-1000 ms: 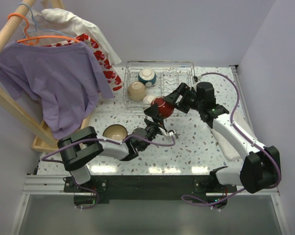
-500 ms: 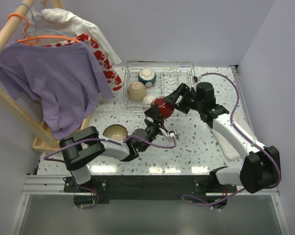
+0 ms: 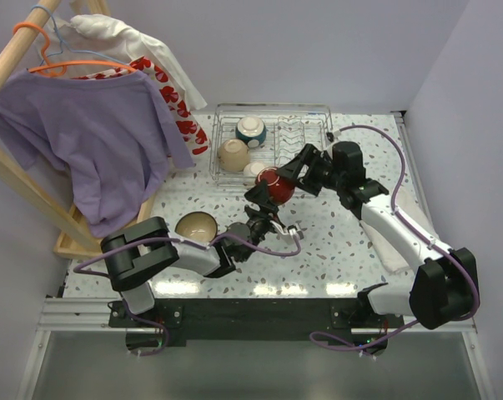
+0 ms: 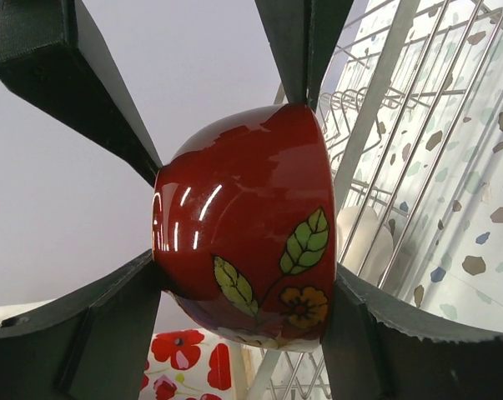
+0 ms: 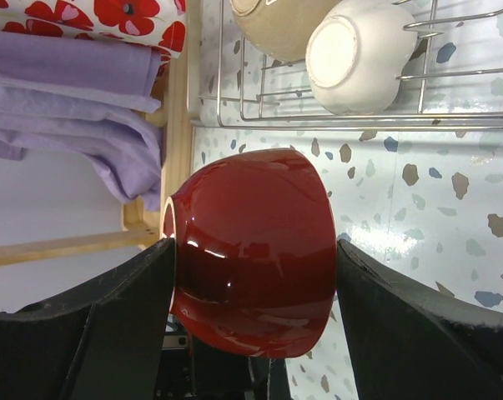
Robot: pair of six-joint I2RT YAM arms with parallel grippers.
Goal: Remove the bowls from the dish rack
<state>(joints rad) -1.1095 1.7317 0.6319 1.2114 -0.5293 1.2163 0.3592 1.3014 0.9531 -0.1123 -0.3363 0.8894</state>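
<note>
A dark red bowl with a leaf and flower pattern hangs on its side above the table, just in front of the dish rack. My right gripper is shut on it from the right, pads on rim and base. My left gripper is shut on the same bowl from below; the right gripper's fingers show above it. In the rack lie a teal-and-white bowl, a tan bowl and a white bowl. Another bowl stands upright on the table by the left arm.
A wooden clothes stand with a purple shirt and a poppy-print cloth fills the left side. A white cloth lies under the right arm. The rack's wires stand close behind the held bowl.
The left gripper's jaws have narrowed onto the red bowl. Bowl and both grippers have barely moved.
</note>
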